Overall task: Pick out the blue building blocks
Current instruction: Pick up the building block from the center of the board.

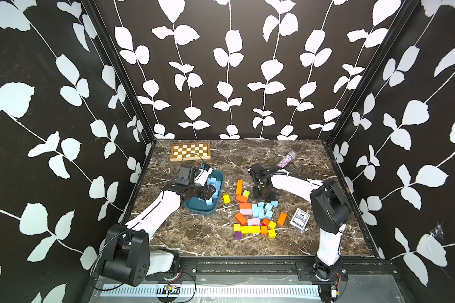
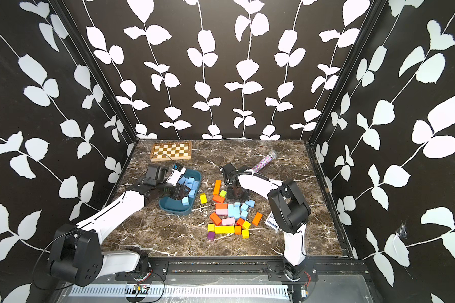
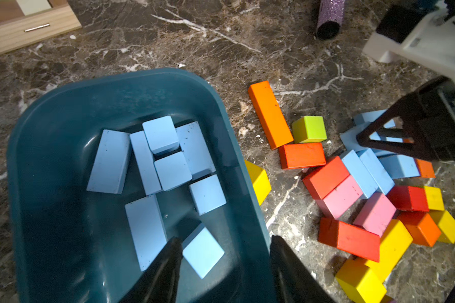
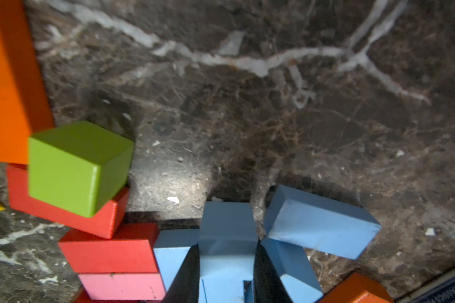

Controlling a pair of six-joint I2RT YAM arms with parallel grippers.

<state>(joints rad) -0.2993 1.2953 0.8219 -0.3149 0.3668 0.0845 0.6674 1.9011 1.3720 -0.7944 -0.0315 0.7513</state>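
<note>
- In the teal tray [image 3: 63,110], left of centre on the marble table [image 1: 195,244]: at least eight blue blocks [image 3: 160,133], cubes and short bricks, lying loose, several touching.
- Just outside the tray's rim, on the pile side: a yellow block [image 3: 260,181].
- Right of the tray, still on the table: more blue blocks [image 1: 260,211], bunched just right of centre in a mixed pile with orange blocks [image 1: 239,187], pink blocks [image 1: 246,212], a green cube [image 1: 246,193] and a purple cube [image 1: 237,235].
- Left arm: stretched forward from the front left corner, wrist tilted down. Left gripper [image 3: 223,241] hovering over the tray, fingers spread, nothing between them.
- Right arm: rising from the front right corner, elbow bent high, forearm reaching back toward the centre, wrist pointing straight down at the pile's far edge.
- Right gripper [image 4: 227,262]: down among the loose blue ones, fingers pressed against two opposite sides of one blue block [image 4: 227,228], with other blue ones touching or just beside it.
- Farther off: chessboard [image 1: 190,150] at the far left, microphone [image 1: 286,158] behind the right wrist, card deck [image 1: 300,219] near the right elbow.
</note>
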